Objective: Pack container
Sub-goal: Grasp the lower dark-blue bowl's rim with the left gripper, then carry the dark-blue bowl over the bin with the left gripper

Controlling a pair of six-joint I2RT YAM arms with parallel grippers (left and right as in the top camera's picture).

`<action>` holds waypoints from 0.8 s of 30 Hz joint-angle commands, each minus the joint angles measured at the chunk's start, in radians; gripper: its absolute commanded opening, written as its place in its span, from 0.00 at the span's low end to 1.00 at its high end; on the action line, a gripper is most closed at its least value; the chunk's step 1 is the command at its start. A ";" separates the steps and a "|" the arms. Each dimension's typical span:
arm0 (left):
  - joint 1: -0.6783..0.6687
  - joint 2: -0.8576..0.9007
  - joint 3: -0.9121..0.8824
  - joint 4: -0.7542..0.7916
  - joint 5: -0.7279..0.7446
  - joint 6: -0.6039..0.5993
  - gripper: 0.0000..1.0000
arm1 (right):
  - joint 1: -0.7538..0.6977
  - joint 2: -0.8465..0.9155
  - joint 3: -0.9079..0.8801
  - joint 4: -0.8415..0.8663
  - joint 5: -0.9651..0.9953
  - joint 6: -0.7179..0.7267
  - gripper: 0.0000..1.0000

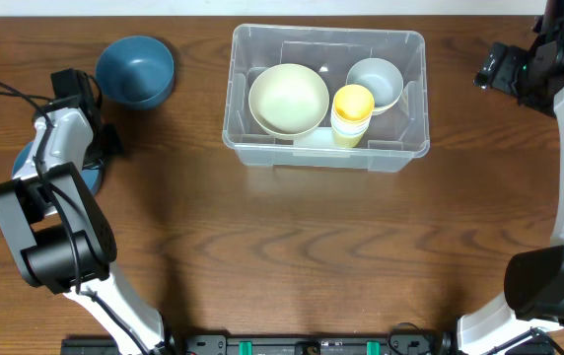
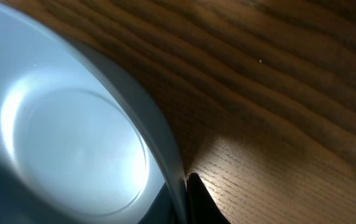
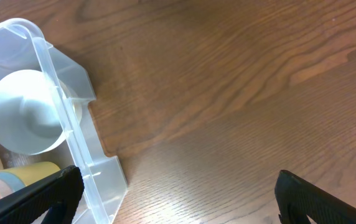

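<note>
The container (image 1: 312, 156) is set at the middle of the desk's far edge and is already loaded with a cream bowl (image 1: 288, 99), a stack of cups (image 1: 352, 113) and a pale grey bowl (image 1: 375, 81). Two items are judged still to be packed: a dark blue bowl (image 1: 136, 69) near the far left corner and a light blue bowl (image 2: 72, 143) at the left edge. The left gripper (image 2: 179, 205) is placed at that bowl's rim, and its fingers are closed on it. The right gripper (image 3: 178, 196) is held wide and empty towards the far right corner.

wooden table (image 1: 292, 247) carries the container (image 1: 327, 32) and a blue bowl (image 1: 136, 69).
</note>
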 commanded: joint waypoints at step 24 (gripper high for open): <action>-0.623 -0.576 -0.005 0.129 0.442 0.406 0.06 | -0.002 -0.017 0.014 0.000 0.016 -0.008 0.99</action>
